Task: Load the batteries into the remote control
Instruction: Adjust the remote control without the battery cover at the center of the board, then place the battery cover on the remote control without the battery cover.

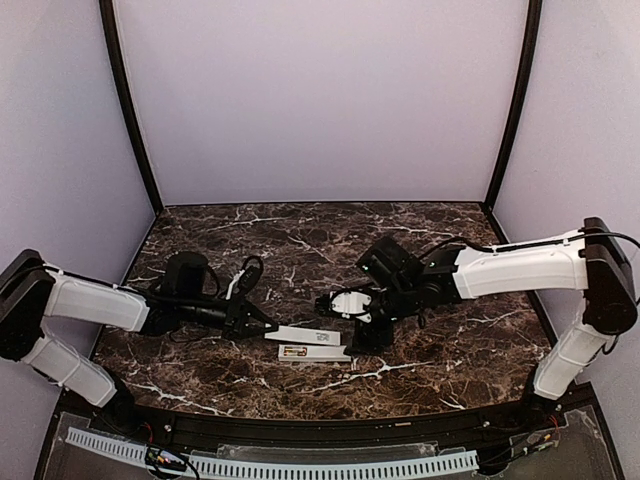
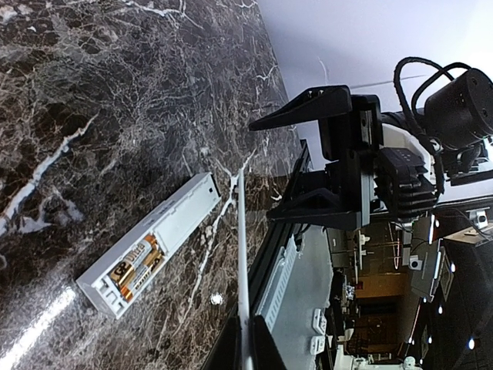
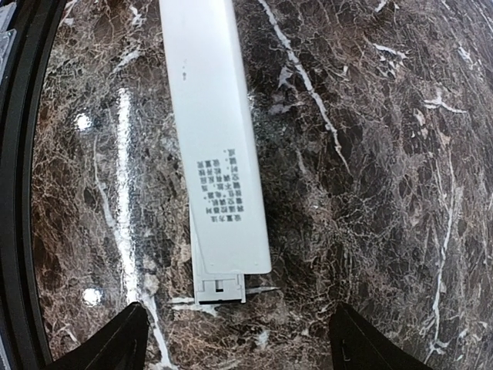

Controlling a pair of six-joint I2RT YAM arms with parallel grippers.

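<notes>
Left wrist view shows my left claw pinching the thin cover, my right claw spread wide, and the batteries sitting inside the remote lying on the counter.

The left arm reaches low from the desk's near-left corner toward the middle, its forearm almost level, and the left gripper is pinched tight on a thin cover strip. The right arm rises at the right edge, bends at a high elbow and stretches to the desk's middle. There the right gripper points down with its fingers spread wide.
</notes>
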